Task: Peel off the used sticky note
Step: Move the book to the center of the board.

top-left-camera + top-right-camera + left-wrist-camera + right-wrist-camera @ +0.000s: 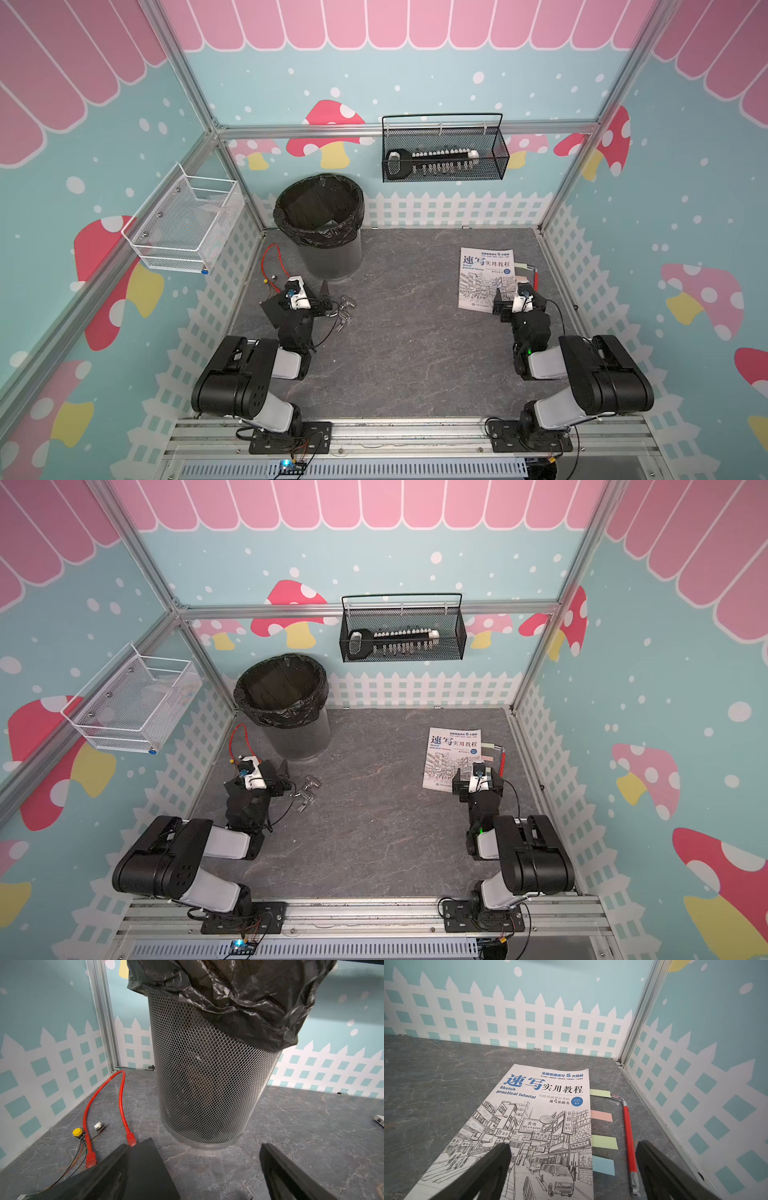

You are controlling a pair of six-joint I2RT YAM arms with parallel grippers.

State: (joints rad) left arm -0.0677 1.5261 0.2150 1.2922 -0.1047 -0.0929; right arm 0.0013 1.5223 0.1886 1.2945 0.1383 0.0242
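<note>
Right wrist view: book [542,1118] overlaps sticky notes [604,1142], hiding their inner ends.

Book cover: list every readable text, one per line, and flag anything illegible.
"速写实用教程": title on the book cover.
"Sketch practical tutorial": beside the title.
"全面覆盖速写 5 大题材": top edge.
"写给绘画爱好者的 速写基础书": subtitle.
Blue badge and drawn shop signs: too small to read surely.
Sticky notes: blank.
</note>
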